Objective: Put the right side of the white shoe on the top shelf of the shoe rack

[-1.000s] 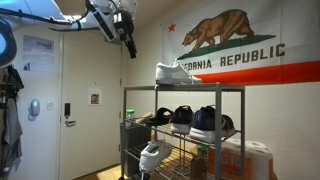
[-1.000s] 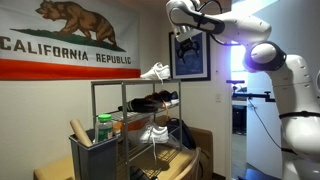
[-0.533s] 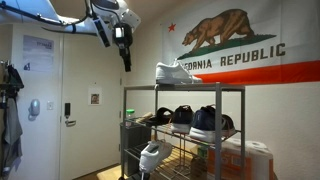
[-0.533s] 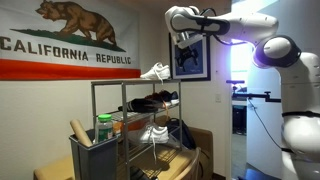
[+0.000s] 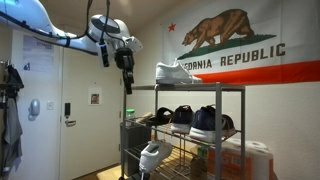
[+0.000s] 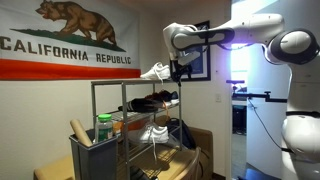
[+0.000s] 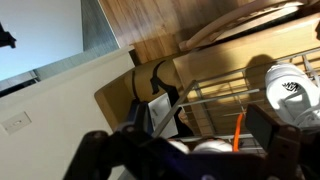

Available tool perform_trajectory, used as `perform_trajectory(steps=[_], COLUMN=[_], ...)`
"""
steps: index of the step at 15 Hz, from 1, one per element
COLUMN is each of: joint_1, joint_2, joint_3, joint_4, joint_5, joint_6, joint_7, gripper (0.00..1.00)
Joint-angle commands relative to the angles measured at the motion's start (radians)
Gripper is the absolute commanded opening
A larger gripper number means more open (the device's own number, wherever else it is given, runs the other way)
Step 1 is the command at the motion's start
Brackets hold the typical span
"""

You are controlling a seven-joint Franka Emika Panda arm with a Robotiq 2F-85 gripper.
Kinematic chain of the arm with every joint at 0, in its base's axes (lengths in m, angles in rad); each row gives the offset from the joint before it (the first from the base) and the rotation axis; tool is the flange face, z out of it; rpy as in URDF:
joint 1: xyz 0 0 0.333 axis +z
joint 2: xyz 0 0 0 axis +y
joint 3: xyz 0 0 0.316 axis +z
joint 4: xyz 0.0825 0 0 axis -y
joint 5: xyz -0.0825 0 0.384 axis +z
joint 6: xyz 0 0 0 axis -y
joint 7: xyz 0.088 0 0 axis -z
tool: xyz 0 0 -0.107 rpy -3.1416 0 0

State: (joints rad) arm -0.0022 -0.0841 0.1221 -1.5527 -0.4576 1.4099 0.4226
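Observation:
A white shoe [image 5: 175, 73] lies on the top shelf [image 5: 200, 88] of the grey shoe rack [image 5: 241, 130]; it also shows in an exterior view [image 6: 155, 71]. Its white mate [image 5: 153, 155] sits on a low wire tier, seen too in an exterior view [image 6: 152, 135] and at the right of the wrist view [image 7: 290, 90]. My gripper [image 5: 127, 82] hangs fingers down just off the rack's end, level with the top shelf, apart from the shoe, as an exterior view [image 6: 178, 73] also shows. In the wrist view the gripper [image 7: 190, 150] is open and empty.
Black-and-grey shoes [image 5: 190, 120] fill the middle tier. A California flag [image 5: 235, 45] hangs behind the rack. A door [image 5: 40, 100] stands beside the rack. A grey bin [image 6: 95, 155] with a green-lidded container is at the rack's other end. A framed picture [image 6: 198, 62] hangs behind the arm.
The arm has swung down. The gripper dropped from well above the rack to the level of the top shelf at the rack's end. The shoes have not moved.

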Motion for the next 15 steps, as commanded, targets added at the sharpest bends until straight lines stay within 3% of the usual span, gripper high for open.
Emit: perform_trajectory(steps=[1, 7, 10, 11, 15], joint_1=[0.008, 0.0, -0.001, -0.01, -0.012], joint_2=[-0.109, -0.204, -0.252, -0.175, -0.179], joint_3=[-0.048, -0.121, -0.142, -0.125, -0.126], joint_4=[-0.246, -0.6, -0.752, -0.641, -0.658], joint_5=[0.079, 0.263, 0.313, 0.288, 0.289], joint_6=[0.205, 0.502, 0.576, 0.529, 0.537], joint_7=[-0.063, -0.237, -0.339, -0.286, -0.292], gripper=[1.0, 1.0, 1.0, 1.0, 1.0])
